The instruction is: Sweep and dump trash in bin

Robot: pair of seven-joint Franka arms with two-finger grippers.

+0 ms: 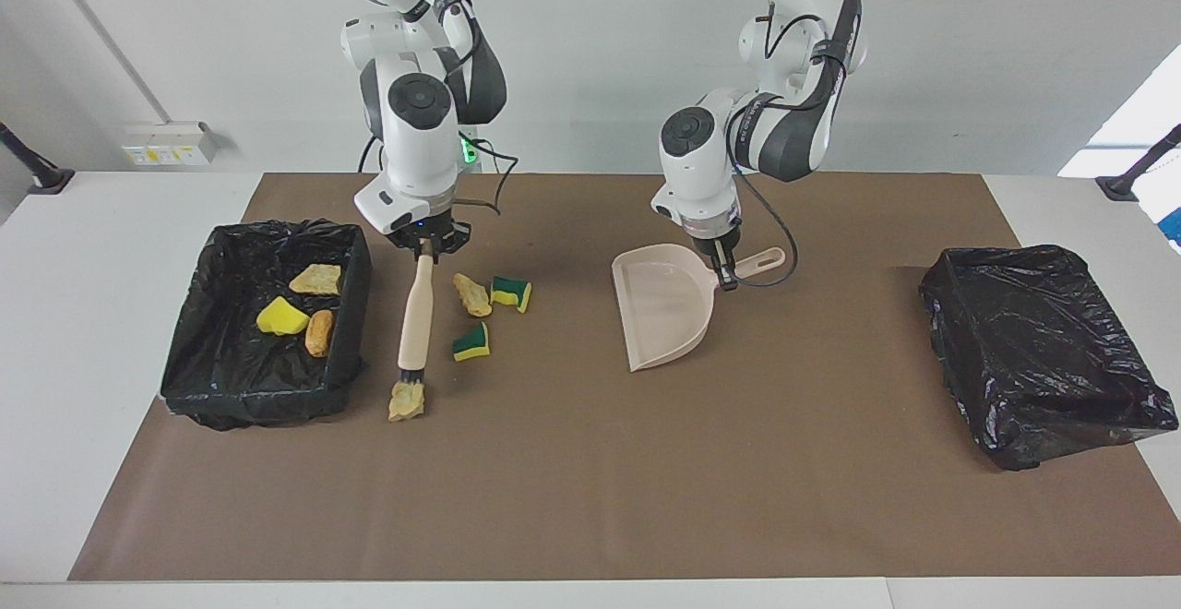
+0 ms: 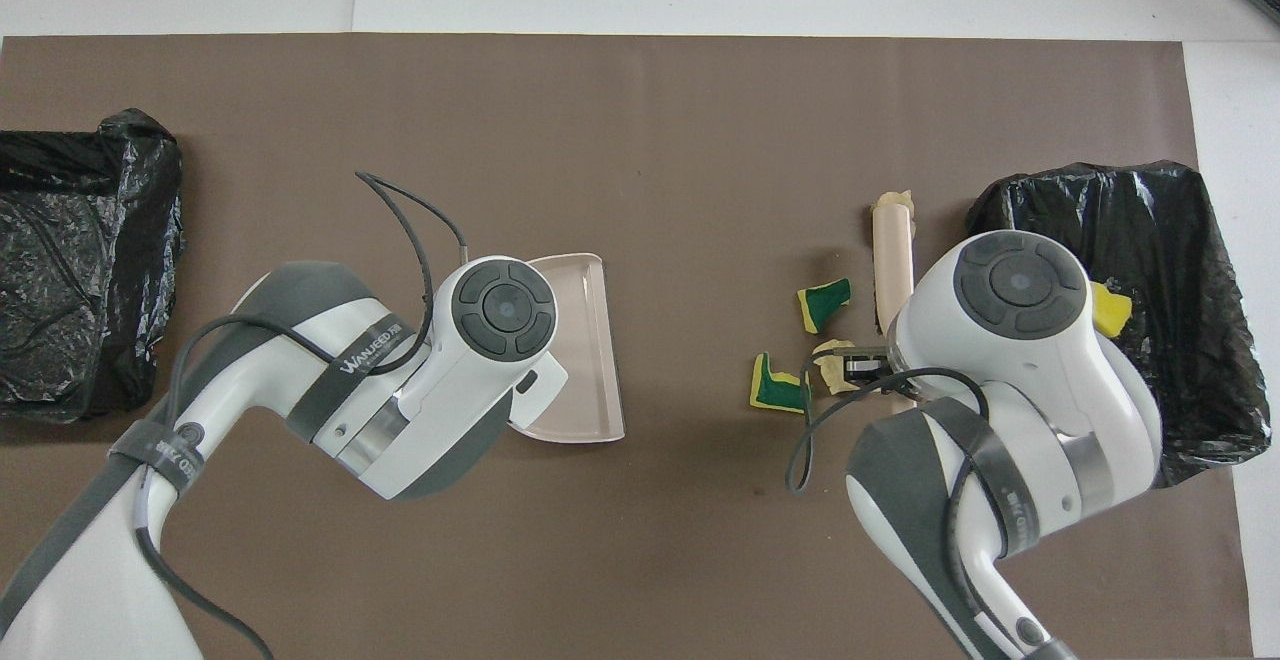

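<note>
We see the right tool [image 1: 425, 247] clamped on the handle end of the hand brush [image 1: 414, 319], which slants down so its black bristles touch a pale beige wad [image 1: 406, 400] on the brown mat [image 1: 590, 498] that covers the bench, just beside the bin. Near the brush, toward the left arm's end, lie three more pieces of trash on the mat: a beige lump [image 1: 471, 295], a yellow-and-green sponge chunk [image 1: 510, 292] beside it, and another sponge chunk [image 1: 471, 342] slightly farther from the robots. The black-lined bin [image 1: 198, 378] at the right arm's end of the bench holds a beige wad [image 1: 316, 279], a yellow sponge piece [image 1: 281, 316] and an orange-brown oval lump [image 1: 319, 332].

The left tool [image 1: 726, 270] is closed on the handle of the beige dustpan [image 1: 660, 314], which looks tilted, open mouth facing toward the right arm's end, near the middle of the mat and well apart from the trash. A second black bag-covered bin [image 1: 1043, 351] sits at the left arm's end.
</note>
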